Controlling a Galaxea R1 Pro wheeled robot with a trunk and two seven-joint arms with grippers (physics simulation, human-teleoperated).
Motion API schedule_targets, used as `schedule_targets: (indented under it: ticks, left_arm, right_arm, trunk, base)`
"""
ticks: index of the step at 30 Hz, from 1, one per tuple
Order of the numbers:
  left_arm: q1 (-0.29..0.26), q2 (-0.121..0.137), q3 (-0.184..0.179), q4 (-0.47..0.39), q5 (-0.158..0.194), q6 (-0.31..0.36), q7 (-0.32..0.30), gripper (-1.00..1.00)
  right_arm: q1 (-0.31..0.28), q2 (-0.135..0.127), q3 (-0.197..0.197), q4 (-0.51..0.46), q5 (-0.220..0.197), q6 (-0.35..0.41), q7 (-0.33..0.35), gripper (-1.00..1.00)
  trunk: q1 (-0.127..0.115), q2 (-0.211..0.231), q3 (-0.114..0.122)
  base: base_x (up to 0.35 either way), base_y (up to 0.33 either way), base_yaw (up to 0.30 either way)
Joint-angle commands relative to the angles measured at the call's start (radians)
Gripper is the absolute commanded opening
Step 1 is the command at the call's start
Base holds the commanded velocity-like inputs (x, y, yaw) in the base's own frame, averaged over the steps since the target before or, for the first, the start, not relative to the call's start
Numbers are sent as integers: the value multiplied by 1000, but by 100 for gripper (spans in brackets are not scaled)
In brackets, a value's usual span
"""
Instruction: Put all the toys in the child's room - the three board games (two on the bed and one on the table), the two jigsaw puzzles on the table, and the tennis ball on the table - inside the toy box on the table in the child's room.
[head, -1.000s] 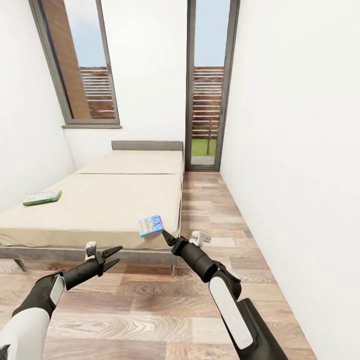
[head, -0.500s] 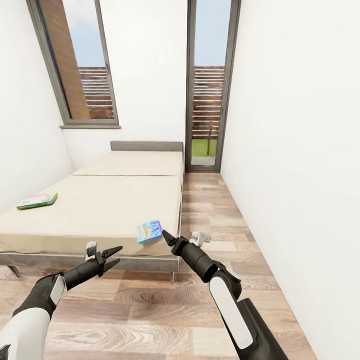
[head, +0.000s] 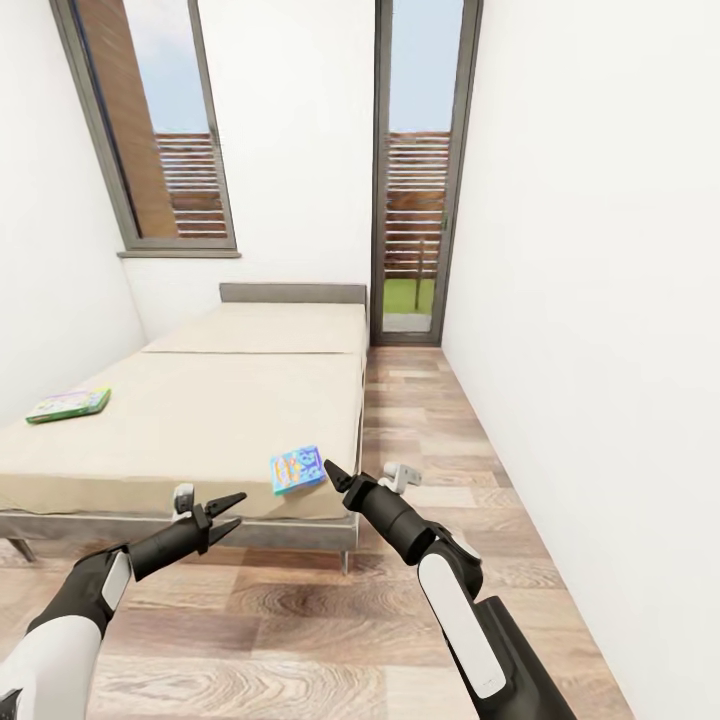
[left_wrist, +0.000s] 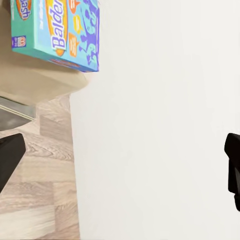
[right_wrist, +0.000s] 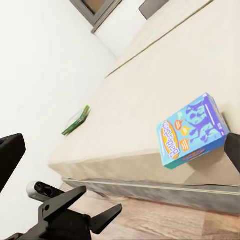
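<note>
A small blue board game (head: 297, 469) lies at the near right corner of the bed (head: 200, 420), its box overhanging the edge (right_wrist: 192, 131) (left_wrist: 57, 30). A green-edged board game (head: 68, 404) lies flat near the bed's left side (right_wrist: 76, 120). My right gripper (head: 330, 470) hovers just right of the blue box, open, its fingers wide apart (right_wrist: 120, 155). My left gripper (head: 238, 508) is open and empty in front of the bed frame (left_wrist: 120, 165). The table, toy box, jigsaw puzzles and tennis ball are out of view.
A white wall (head: 600, 300) runs close along the right. A strip of wood-plank floor (head: 420, 420) leads between the bed and that wall to a tall glass door (head: 415, 170). A window (head: 160, 120) is up and to the left of the grey headboard (head: 293, 292).
The whole view has shifted a little: the bed and both game boxes sit slightly lower and further left in the picture. Both arms keep the same pose, grippers still open.
</note>
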Motion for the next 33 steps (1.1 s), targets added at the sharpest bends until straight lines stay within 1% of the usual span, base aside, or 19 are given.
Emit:
schedule_targets:
  ticks: [1, 7, 13, 14, 18, 29, 33]
  left_arm:
    - [-1, -1, 6, 1, -7, 10, -6, 100]
    - [-1, -1, 16, 17, -7, 13, -7, 100]
    - [-1, -2, 54, 51, -8, 14, -4, 100]
    - [-1, -1, 65, 58, -8, 16, -3, 100]
    - [-1, -2, 87, 68, -8, 32, 0, 100]
    - [-1, -3, 99, 72, -8, 49, 3, 100]
    - [-1, -3, 100, 72, -8, 50, 3, 100]
  right_arm:
    - [0, 0, -1, -1, -5, 4, 0, 100]
    - [0, 1, -1, 0, -5, 4, 0, 100]
    - [0, 1, -1, 0, -5, 4, 0, 100]
    - [0, 1, -1, 0, -5, 4, 0, 100]
    - [0, 1, -1, 0, -5, 3, 0, 100]
    - [0, 1, -1, 0, -5, 3, 0, 100]
    - [0, 1, -1, 0, -5, 3, 0, 100]
  trunk:
    - [0, 0, -1]
    - [0, 0, -1]
    - [0, 0, -1]
    - [0, 0, -1]
    - [0, 0, -1]
    - [0, 0, -1]
    - [15, -28, -14]
  base:
    - [153, 0, 0]
    - [156, 0, 0]
    - [38, 0, 0]
    - [11, 0, 0]
    - [6, 0, 0]
    - [1, 0, 0]
    - [0, 0, 0]
